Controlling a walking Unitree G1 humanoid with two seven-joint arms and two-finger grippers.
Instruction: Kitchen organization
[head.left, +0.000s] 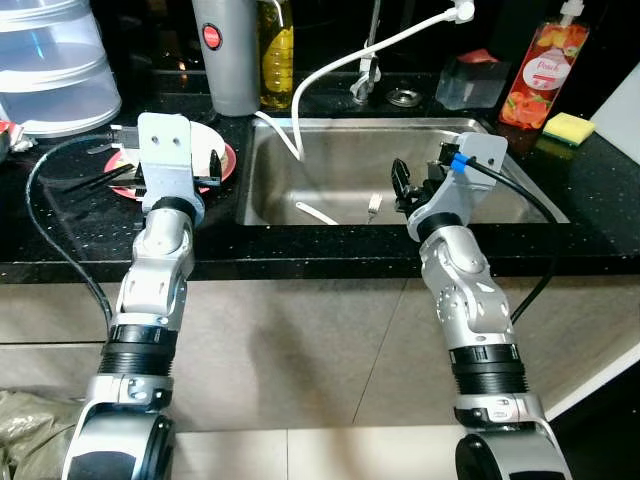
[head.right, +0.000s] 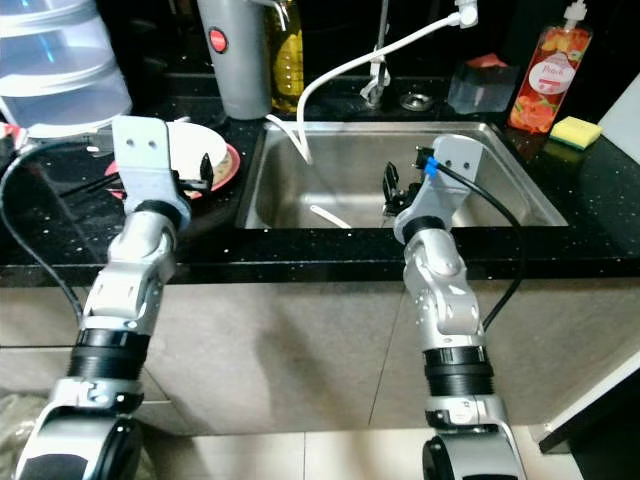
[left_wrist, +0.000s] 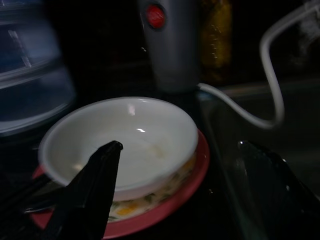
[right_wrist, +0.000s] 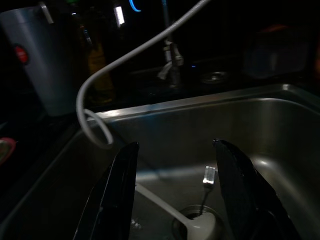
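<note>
1. Left eye view: We are facing a black speckled countertop (head.left: 60, 225) with a steel sink (head.left: 330, 150) set in it; tan cabinet fronts and a tiled floor are showing below. Our left gripper (head.left: 175, 165) is hovering at a white bowl (head.left: 205, 140) on a red plate (head.left: 228, 160), left of the sink. Our right gripper (head.left: 402, 185) is hanging over the sink's front edge.
2. Right eye view: A white utensil (head.right: 328, 215) is lying on the sink floor, its long axis running diagonally.
3. Left wrist view: Our fingers (left_wrist: 95, 180) are standing apart, one over the bowl's near rim.
4. Right wrist view: Our fingers (right_wrist: 117, 195) are spread wide above the drain (right_wrist: 197, 220), holding nothing.
</note>
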